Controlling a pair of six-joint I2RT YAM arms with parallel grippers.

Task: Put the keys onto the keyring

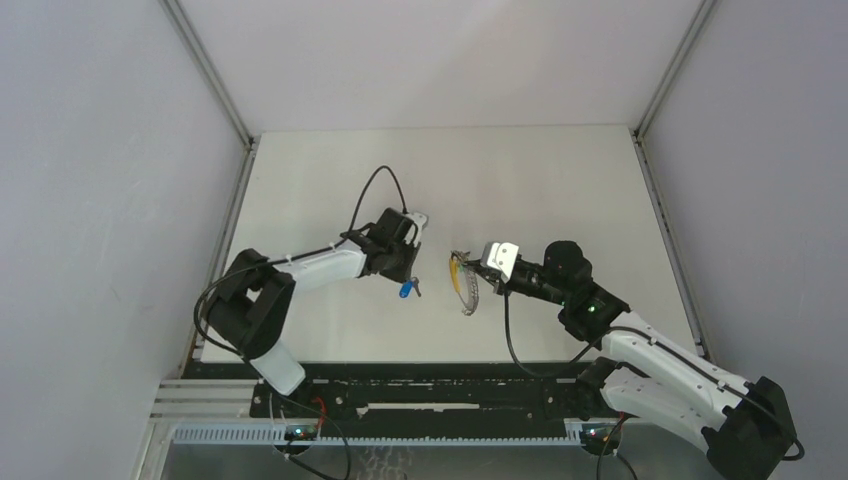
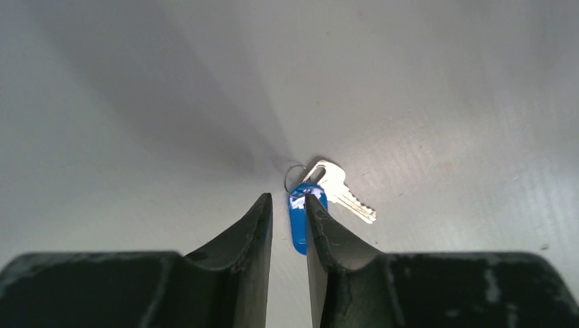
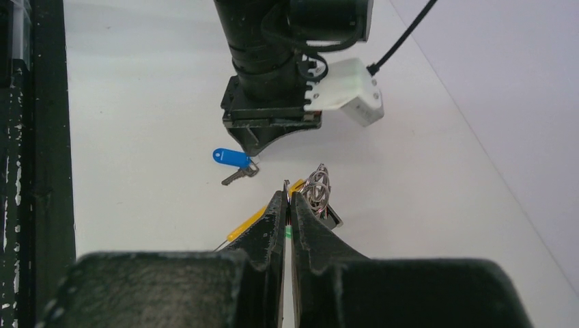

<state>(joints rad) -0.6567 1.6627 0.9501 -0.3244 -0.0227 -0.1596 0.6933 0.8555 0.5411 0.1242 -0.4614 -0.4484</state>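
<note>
Left gripper [image 2: 288,205]: jaws narrowly parted, holding nothing; blue key [image 2: 298,222] lies flat at the tips.
Right gripper [image 3: 287,198]: clamped on keyring [image 3: 317,190].
Risk: flat key may skid away as the jaws close.

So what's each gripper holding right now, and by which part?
Right gripper is shut on the keyring, clamping its metal ring. Left gripper holds nothing; the blue key lies on the table.

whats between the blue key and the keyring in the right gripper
Nothing. Only bare table separates the blue key from the keyring pinched in the right gripper. The right wrist view shows it best, and the top view agrees.
</note>
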